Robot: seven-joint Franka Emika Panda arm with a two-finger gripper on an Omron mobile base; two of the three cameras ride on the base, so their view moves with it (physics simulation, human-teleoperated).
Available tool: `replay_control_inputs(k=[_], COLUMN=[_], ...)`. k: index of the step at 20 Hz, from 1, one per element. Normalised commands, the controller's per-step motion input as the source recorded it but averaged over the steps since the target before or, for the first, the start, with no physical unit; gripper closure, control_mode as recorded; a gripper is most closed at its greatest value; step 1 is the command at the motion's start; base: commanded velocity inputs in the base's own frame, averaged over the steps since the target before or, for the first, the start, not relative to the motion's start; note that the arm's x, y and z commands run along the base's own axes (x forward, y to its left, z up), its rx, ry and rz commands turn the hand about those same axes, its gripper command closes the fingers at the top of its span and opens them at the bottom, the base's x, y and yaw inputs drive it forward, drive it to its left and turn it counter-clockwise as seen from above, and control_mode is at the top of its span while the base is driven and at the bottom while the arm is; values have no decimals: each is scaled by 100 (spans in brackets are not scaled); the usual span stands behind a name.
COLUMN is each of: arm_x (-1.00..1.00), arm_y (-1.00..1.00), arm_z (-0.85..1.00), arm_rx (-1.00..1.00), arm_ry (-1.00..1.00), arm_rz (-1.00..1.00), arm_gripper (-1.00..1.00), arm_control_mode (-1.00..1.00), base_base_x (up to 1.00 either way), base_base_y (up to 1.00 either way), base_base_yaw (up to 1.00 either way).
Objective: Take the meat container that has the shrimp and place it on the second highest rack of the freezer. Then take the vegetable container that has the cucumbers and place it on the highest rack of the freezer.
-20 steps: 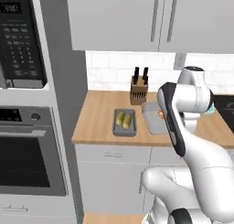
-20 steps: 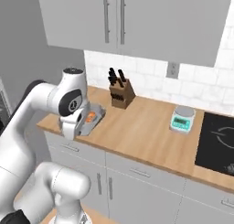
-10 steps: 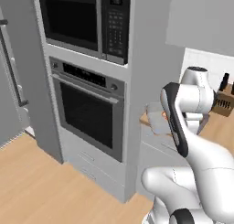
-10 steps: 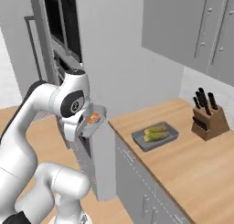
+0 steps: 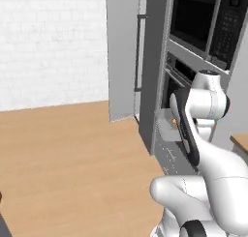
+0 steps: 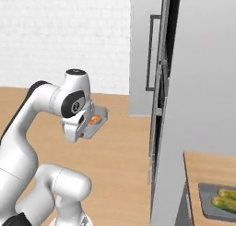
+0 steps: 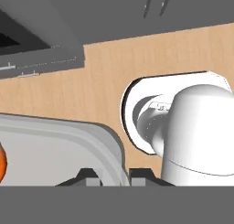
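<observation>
The shrimp tray (image 6: pixel 94 121) rides in the air beside the arm, the orange shrimp (image 6: pixel 94 120) lying in it, and the fingers (image 7: pixel 114 175) are closed on its rim, one each side of the wall. This is step 1 of 2, the carry: the tray is well short of the freezer door (image 6: pixel 144 45), which stands open. Next, I judge, the base must reach the freezer and the tray go in onto its rack. The cucumber tray (image 6: pixel 219 200) waits on the counter (image 6: pixel 196 172), right of the freezer.

no text or label can be read.
</observation>
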Motion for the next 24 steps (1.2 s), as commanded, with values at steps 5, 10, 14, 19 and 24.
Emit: replay_control_inputs(k=[5, 10, 14, 19, 24], arm_x=[0, 0, 0, 0, 0], arm_y=[0, 0, 0, 0, 0], arm_z=[0, 0, 0, 0, 0], arm_rx=[0, 0, 0, 0, 0], arm_ry=[0, 0, 0, 0, 0], arm_rz=[0, 0, 0, 0, 0], arm_gripper=[100, 100, 100, 100, 100], arm_control_mode=[100, 100, 100, 100, 100], base_base_x=[28, 99, 100, 100, 100], base_base_y=[0, 0, 0, 5, 46], base_base_yaw=[73, 1, -25, -36, -41])
